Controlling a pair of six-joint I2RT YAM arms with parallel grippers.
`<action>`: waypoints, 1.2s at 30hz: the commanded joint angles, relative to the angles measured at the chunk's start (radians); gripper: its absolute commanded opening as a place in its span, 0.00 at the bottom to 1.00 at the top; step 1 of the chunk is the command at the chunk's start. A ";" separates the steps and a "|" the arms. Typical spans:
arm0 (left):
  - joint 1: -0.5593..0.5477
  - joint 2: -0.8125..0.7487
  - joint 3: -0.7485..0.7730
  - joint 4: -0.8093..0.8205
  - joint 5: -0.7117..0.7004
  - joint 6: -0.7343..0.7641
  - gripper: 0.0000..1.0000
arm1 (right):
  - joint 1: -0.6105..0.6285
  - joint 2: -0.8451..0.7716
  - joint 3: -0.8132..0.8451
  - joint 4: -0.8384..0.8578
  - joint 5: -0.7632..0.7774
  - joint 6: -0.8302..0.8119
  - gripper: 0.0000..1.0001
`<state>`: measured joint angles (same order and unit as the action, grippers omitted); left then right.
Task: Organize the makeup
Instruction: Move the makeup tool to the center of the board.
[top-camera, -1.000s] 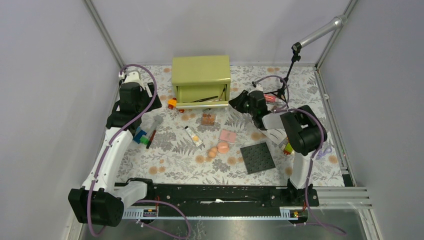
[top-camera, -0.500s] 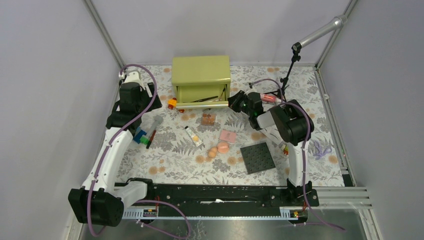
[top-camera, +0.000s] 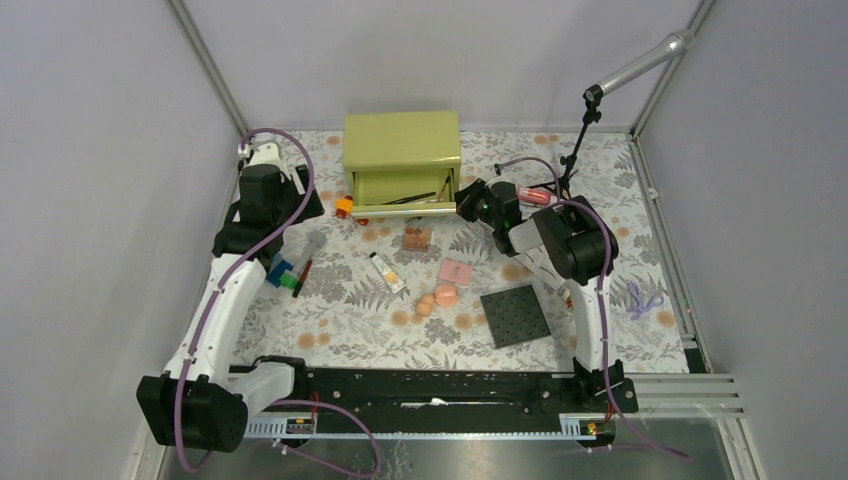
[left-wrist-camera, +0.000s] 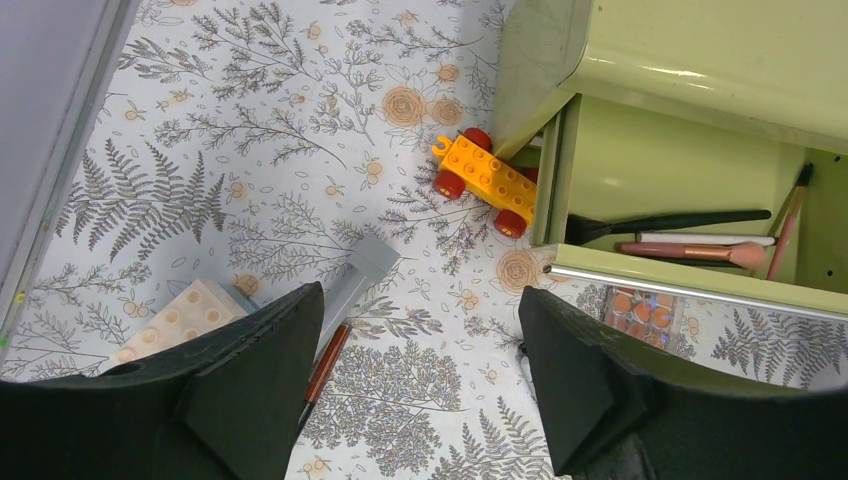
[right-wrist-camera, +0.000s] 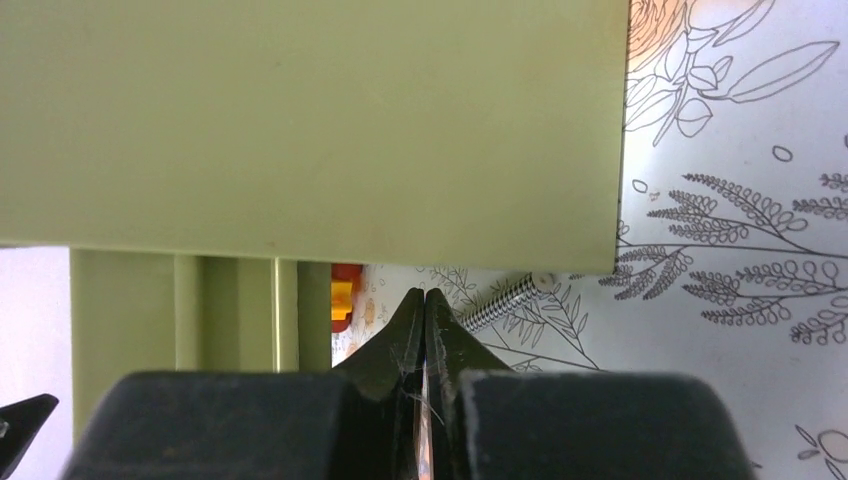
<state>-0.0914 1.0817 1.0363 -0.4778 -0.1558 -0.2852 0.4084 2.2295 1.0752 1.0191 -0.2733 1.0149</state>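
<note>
The makeup lies spread on the flowered table: a cream tube with black cap, a pink square compact, peach sponges, a small palette and a pink-red tube. A red-brown pencil lies by my left gripper, which hangs open over bare table with nothing between its fingers. Brushes lie in the open drawer of the green box. My right gripper is shut, empty as far as I can see, close against the box's right side.
An orange toy car sits at the drawer's left corner. A cream studded brick and a grey piece lie near the pencil. A dark studded plate lies front right. A thin black stand rises at the back right.
My right gripper has moved left toward the green box and its jaws have closed. The left arm has stayed where it was.
</note>
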 joint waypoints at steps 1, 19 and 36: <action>0.006 -0.001 -0.004 0.033 0.012 -0.003 0.79 | 0.039 0.018 0.065 -0.007 0.011 0.002 0.02; 0.005 -0.005 -0.004 0.033 0.011 -0.003 0.79 | 0.062 0.027 0.104 -0.171 0.082 -0.057 0.00; 0.005 -0.010 -0.004 0.033 0.012 -0.003 0.79 | 0.075 -0.116 0.155 -0.703 0.339 -0.197 0.00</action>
<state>-0.0914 1.0821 1.0363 -0.4778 -0.1532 -0.2852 0.4778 2.1853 1.2594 0.4564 -0.0193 0.8715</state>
